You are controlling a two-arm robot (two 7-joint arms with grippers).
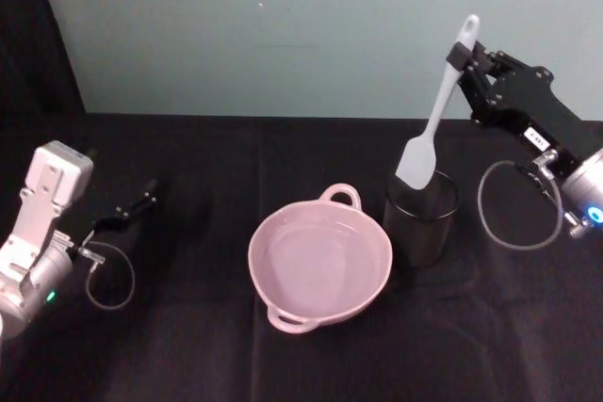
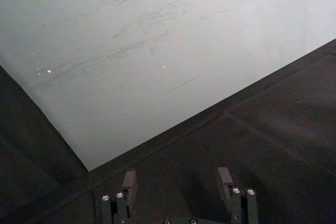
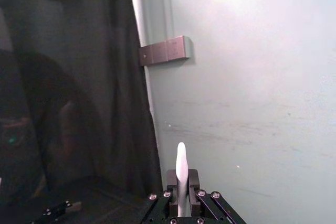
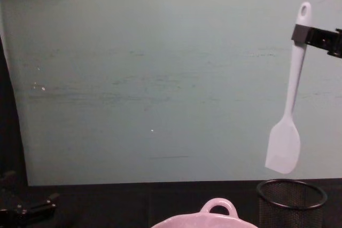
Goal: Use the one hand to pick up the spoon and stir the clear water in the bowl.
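My right tool (image 1: 468, 61) is clamped shut on the spoon (image 1: 438, 110), gripping the slim handle just below the hole at its top end. The right wrist view shows the jaws pressed against both flat sides of the handle. The spoon hangs nearly upright with its blade down, above the mouth of the black mesh cup (image 1: 421, 223). From the chest view the blade looks free of the cup's rim.

The pink bowl (image 1: 252, 261) sits on the dark surface (image 1: 188, 345) just beside the cup, toward my left, with one loop handle facing the wall. I think there is a faint waterline inside it, but clear water is hard to make out from above.

My left tool (image 1: 141, 197) is parked low at the far left, well apart from the bowl, with its jaws wide open and holding nothing.

I judge the pickup to be done, and putting the spoon into the cup is the step in hand. Next I need to lower the spoon straight down until the blade is inside the cup. Then I open my right jaws and let it go. I should keep it off the cup's rim on the way down so the cup does not slide or tip.
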